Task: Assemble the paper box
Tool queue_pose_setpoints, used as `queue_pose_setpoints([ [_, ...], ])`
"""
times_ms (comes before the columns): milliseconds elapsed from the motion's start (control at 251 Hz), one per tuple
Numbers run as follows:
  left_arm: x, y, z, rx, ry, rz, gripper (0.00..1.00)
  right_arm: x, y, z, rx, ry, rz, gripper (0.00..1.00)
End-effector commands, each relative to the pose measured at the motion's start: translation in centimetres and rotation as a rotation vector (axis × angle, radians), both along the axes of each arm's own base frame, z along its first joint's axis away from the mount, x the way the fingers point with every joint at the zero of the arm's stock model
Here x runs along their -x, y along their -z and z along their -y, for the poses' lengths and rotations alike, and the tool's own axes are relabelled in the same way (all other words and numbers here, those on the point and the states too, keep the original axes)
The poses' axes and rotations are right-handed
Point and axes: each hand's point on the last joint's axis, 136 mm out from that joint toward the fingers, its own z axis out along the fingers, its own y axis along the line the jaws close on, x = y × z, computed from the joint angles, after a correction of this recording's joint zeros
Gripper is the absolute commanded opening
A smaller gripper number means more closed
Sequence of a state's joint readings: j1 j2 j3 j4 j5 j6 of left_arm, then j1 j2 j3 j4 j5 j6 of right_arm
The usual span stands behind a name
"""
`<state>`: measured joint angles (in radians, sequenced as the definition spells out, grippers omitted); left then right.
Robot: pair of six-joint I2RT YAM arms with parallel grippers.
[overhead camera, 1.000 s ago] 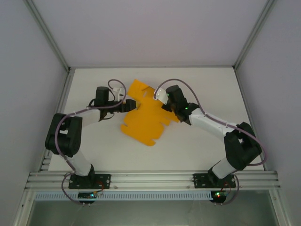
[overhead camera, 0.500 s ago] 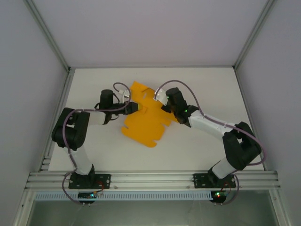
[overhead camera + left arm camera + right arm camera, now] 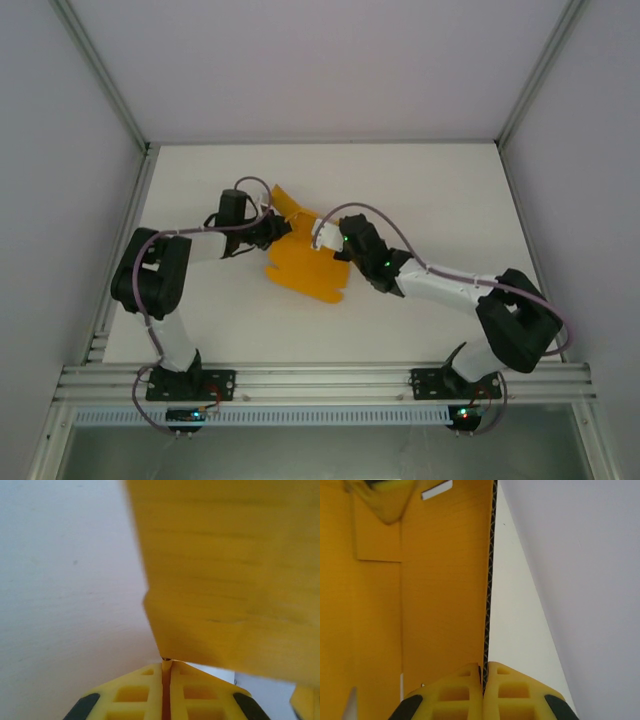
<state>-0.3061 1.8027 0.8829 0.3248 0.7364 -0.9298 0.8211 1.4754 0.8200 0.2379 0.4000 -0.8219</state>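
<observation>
On the white table, pale walls around | left fingers pinch paper box edge | right fingers pinch another edge

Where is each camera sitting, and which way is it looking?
Top external: high above and behind the arms, looking down at the white table; both arms show, meeting at the orange paper box.
Left wrist: on the left arm, looking forward along the left gripper, which pinches an edge of the box.
Right wrist: on the right arm, looking forward along the right gripper, which is clamped on another edge of the box.
Shared: all three views see the paper box and some white table.
</observation>
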Motion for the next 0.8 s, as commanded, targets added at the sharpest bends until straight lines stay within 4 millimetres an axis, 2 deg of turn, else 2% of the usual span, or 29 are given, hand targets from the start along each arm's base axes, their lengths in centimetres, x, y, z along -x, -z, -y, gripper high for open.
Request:
queue_pose_setpoints([
  [0, -0.7, 1.7, -0.4, -0.029, -0.115, -0.143, 0.10, 1.0, -0.4, -1.3, 0.070, -0.036, 0.065, 0.00],
  [267, -0.6, 3.0, -0.3, 0.011, -0.164, -0.251, 0.15, 1.6, 1.9, -1.2, 0.187, 0.026, 0.081, 0.00],
  [311, -0.6, 3.1, -0.3, 0.017, -0.177, -0.264, 0.17, 1.7, 2.2, -1.2, 0.196, 0.029, 0.081, 0.00],
  [387, -0.5, 3.4, -0.3, 0.029, -0.185, -0.281, 0.27, 1.7, 2.1, -1.4, 0.183, 0.026, 0.089, 0.00],
  [479, -0.4, 3.3, -0.3, 0.029, -0.175, -0.267, 0.27, 1.7, 2.4, -1.5, 0.168, 0.010, 0.072, 0.00],
  [547, -0.2, 3.1, -0.7, -0.005, -0.169, -0.241, 0.33, 1.0, 2.5, -0.8, 0.166, 0.021, 0.060, 0.00],
  [643, 0.4, 2.4, -1.7, -0.093, -0.149, -0.167, 0.48, -0.2, 2.5, 0.3, 0.169, 0.036, 0.028, 0.00],
  [730, 1.2, 2.3, -4.4, -0.290, -0.163, -0.115, 0.68, -0.9, 3.2, 1.4, 0.183, 0.025, -0.023, 0.00],
  [794, 1.6, 1.3, -6.2, -0.426, -0.153, -0.052, 0.83, -1.2, 4.0, 2.2, 0.199, 0.000, -0.086, 0.00],
])
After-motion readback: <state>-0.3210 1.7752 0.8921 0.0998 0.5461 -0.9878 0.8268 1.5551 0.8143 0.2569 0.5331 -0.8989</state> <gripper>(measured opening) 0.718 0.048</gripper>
